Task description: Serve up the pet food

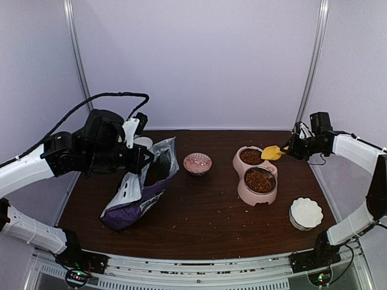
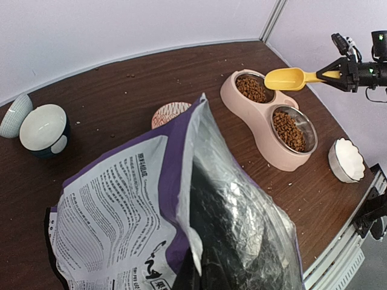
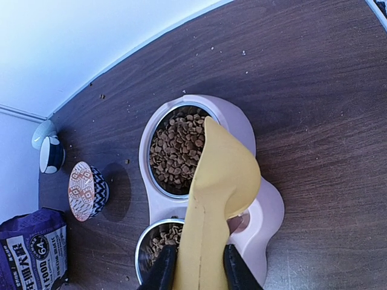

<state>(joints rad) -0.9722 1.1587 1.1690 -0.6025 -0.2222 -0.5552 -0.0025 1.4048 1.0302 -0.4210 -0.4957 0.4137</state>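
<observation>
The pet food (image 1: 260, 180) fills both steel bowls of the pink double feeder (image 1: 242, 193); it also shows as brown kibble (image 3: 178, 151) in the right wrist view. My right gripper (image 1: 294, 147) is shut on the handle of a yellow scoop (image 3: 221, 181), which hangs just above the far bowl's right rim with its underside toward the wrist camera. My left gripper (image 1: 140, 162) holds the top edge of the purple bag (image 2: 151, 211), propping it up with its foil mouth open. The left fingers show at the bag's top edge.
A pink patterned bowl (image 1: 197, 163) sits between bag and feeder. A white scalloped dish (image 1: 305, 212) lies near the front right edge. Two white-and-blue bowls (image 2: 43, 128) stand at the far left. Stray kibble bits dot the brown table (image 1: 205, 229).
</observation>
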